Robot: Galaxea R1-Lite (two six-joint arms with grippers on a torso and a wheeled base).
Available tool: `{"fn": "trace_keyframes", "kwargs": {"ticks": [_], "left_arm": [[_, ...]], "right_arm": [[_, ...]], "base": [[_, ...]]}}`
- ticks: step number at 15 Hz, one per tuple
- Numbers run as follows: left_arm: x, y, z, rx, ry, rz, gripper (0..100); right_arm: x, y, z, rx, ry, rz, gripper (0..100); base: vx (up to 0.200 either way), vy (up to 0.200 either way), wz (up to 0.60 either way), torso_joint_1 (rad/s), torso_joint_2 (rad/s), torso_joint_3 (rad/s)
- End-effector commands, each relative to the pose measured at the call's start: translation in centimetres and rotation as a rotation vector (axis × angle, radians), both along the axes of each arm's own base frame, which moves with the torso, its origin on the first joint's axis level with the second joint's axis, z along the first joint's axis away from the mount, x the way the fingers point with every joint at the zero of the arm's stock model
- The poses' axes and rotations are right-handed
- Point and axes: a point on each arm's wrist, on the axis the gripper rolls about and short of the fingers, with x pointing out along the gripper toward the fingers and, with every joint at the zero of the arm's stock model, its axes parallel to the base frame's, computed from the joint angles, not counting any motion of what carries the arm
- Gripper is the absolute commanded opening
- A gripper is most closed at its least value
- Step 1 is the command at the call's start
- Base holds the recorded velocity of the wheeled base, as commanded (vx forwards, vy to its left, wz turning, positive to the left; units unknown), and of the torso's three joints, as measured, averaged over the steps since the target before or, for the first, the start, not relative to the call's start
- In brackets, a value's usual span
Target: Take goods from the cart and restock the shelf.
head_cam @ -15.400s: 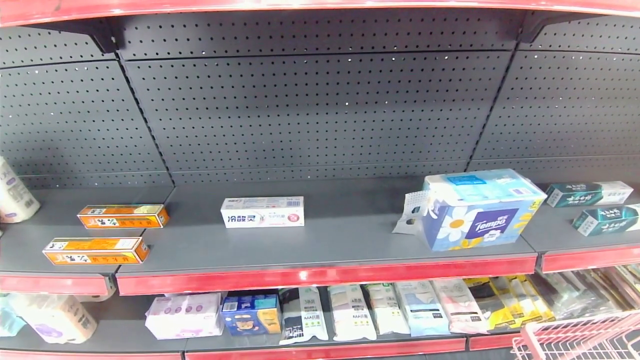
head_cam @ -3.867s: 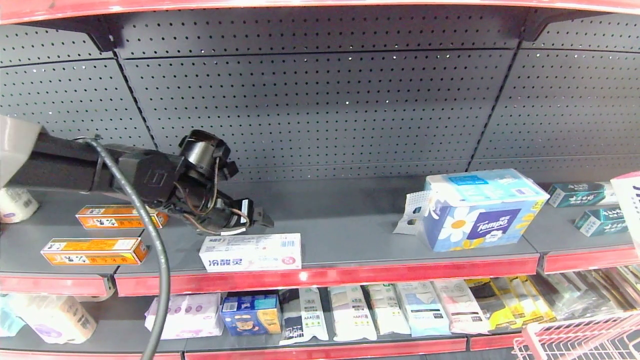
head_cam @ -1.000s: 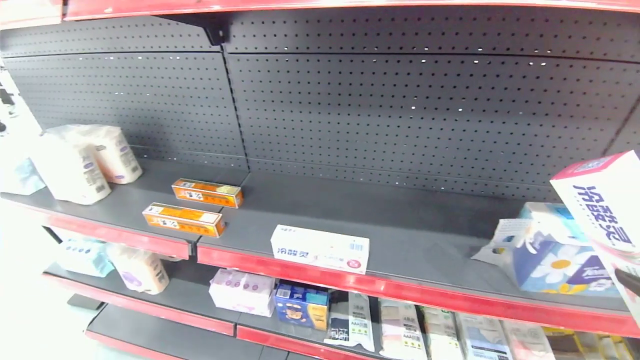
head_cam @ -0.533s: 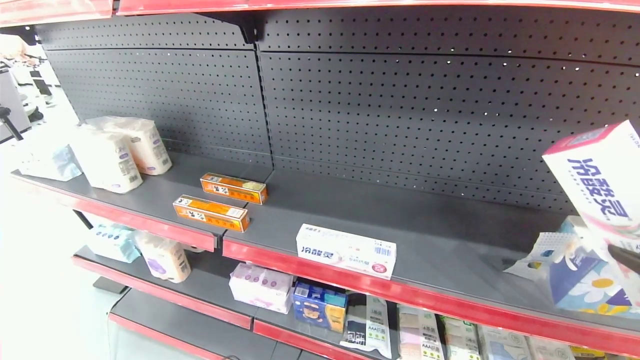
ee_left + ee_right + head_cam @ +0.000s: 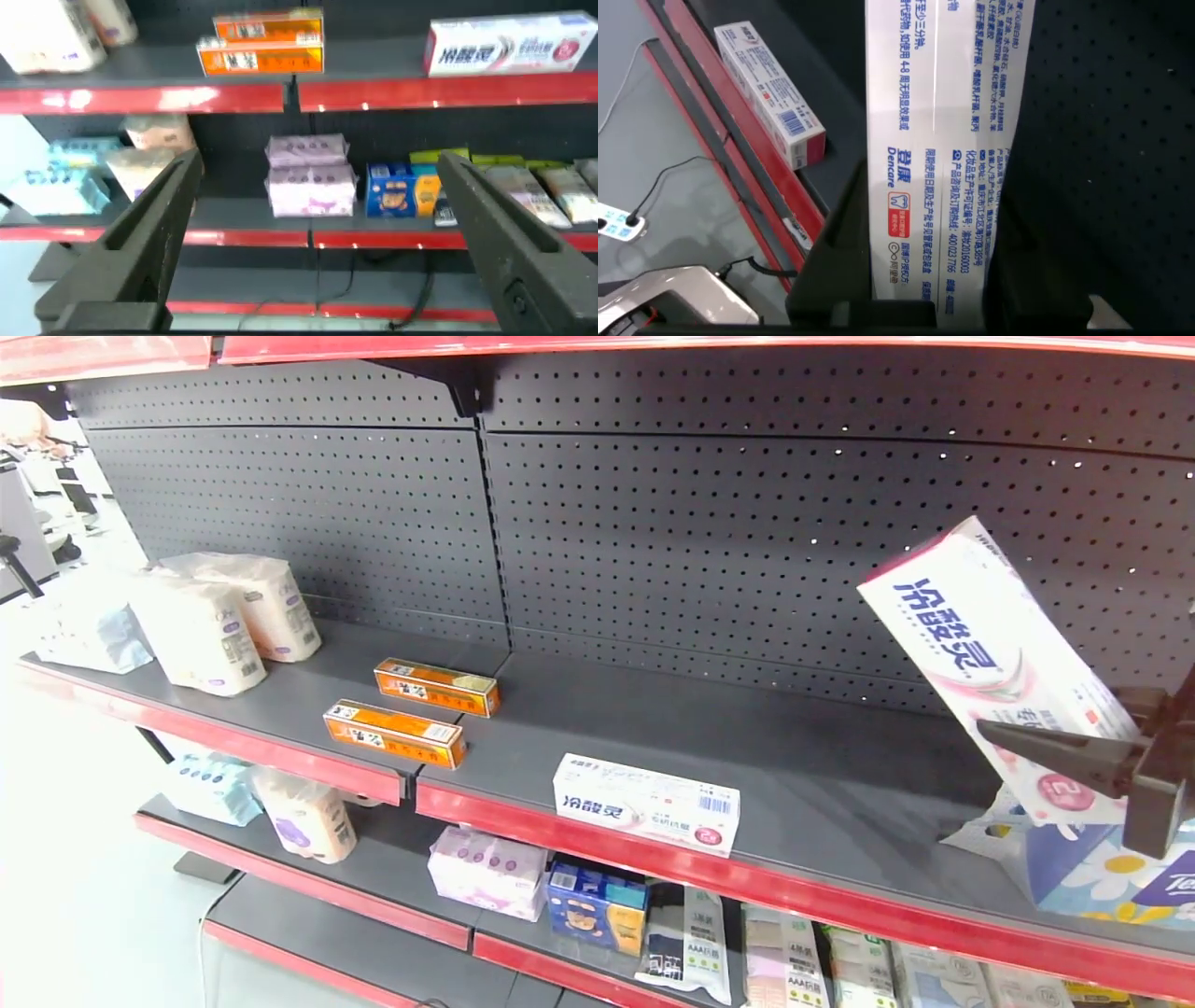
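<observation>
Toothpaste box point(image 5: 999, 663) is hanging tilted above the right end of the grey shelf point(image 5: 747, 737), where we are clamping it between the fingers of our right gripper point(image 5: 929, 271). Just below it a flowered tissue pack point(image 5: 1102, 887) is sitting. A matching toothpaste box point(image 5: 646, 803) is lying at the shelf's front edge, with two orange boxes point(image 5: 394, 734) farther left. Our left gripper point(image 5: 318, 168) is gaping empty, facing the lower shelf point(image 5: 224, 213).
</observation>
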Motion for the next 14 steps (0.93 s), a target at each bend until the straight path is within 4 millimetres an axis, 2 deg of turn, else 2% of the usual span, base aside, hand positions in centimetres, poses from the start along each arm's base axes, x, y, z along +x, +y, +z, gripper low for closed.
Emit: {"fn": "trace_keyframes", "kwargs": {"ticks": [1, 6, 7, 10, 14], "left_arm": [[0.12, -0.02, -0.37, 0.002, 0.017, 0.000, 100], [0.13, 0.04, -0.35, -0.021, 0.024, 0.068, 100], [0.35, -0.12, -0.35, -0.039, 0.060, 0.171, 100], [0.43, -0.23, -0.68, -0.050, 0.070, 0.228, 100], [-0.51, -0.26, -0.94, -0.070, -0.050, 0.241, 100]], "right_arm": [[1.75, 0.55, -0.78, -0.010, 0.051, 0.011, 0], [1.69, 0.48, -0.99, -0.011, 0.058, 0.008, 0], [1.70, 0.46, -0.95, -0.011, 0.057, 0.006, 0], [1.52, 0.38, -0.95, -0.012, 0.053, 0.000, 0], [1.68, 0.41, -0.92, -0.013, 0.055, -0.001, 0]], "base": [[0.000, 0.000, 0.00, 0.000, 0.00, 0.000], [0.000, 0.000, 0.00, 0.000, 0.00, 0.000], [0.000, 0.000, 0.00, 0.000, 0.00, 0.000], [0.000, 0.000, 0.00, 0.000, 0.00, 0.000], [0.000, 0.000, 0.00, 0.000, 0.00, 0.000]]}}
